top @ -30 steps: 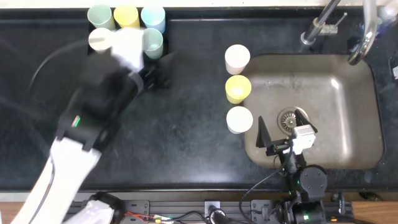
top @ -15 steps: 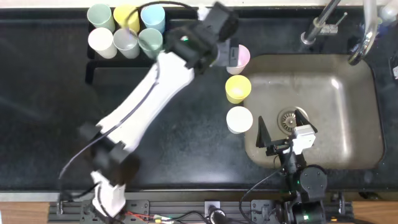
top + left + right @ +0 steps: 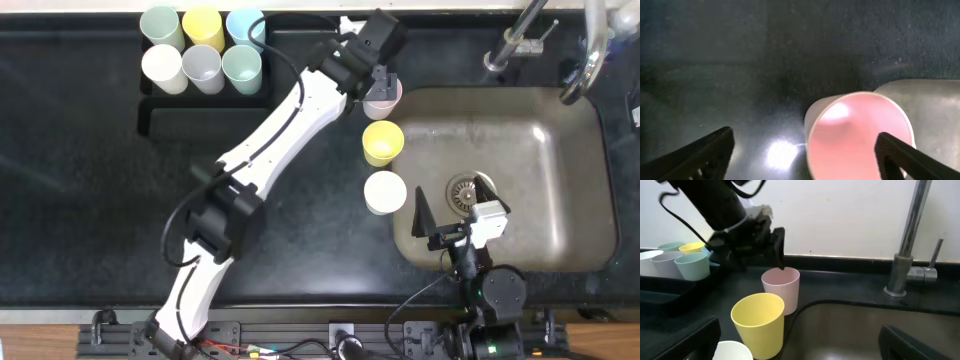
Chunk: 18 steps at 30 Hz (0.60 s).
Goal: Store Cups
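Note:
A pink cup stands upright on the dark counter at the sink's back left corner. My left gripper hovers just above it, open, and the pink cup lies under one of the fingers, untouched. From the right wrist view the left gripper hangs over the pink cup's rim. In front of it stand a yellow cup and a white cup. Several cups sit in the black rack at the back left. My right gripper rests open over the sink.
The steel sink takes up the right side, with a drain and a faucet behind it. The yellow cup stands close to the sink's edge. Dark countertop stretches between the rack and the sink.
My left arm left the rack, where a pale cup now stands in the front row, and swung right to hover over the pink cup. The right arm has not moved.

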Each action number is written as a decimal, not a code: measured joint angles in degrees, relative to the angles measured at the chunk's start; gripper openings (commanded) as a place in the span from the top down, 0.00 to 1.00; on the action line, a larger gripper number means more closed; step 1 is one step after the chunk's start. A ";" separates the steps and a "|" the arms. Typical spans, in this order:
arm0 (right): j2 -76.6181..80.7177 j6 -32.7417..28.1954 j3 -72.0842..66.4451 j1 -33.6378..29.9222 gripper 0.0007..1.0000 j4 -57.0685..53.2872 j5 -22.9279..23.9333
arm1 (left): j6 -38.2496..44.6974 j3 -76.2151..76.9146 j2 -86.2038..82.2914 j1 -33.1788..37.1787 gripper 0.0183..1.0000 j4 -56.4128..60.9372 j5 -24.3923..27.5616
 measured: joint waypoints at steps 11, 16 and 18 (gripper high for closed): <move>0.02 -0.02 0.00 -0.02 0.00 0.00 0.00 | -1.03 0.44 2.84 0.00 0.74 2.64 0.04; 0.02 0.00 0.00 -0.02 0.00 -0.02 0.02 | -0.90 0.50 2.84 0.00 0.98 4.07 0.76; 0.00 0.00 0.00 -0.02 0.00 -0.04 0.00 | -0.83 0.52 2.84 0.00 0.98 4.09 0.98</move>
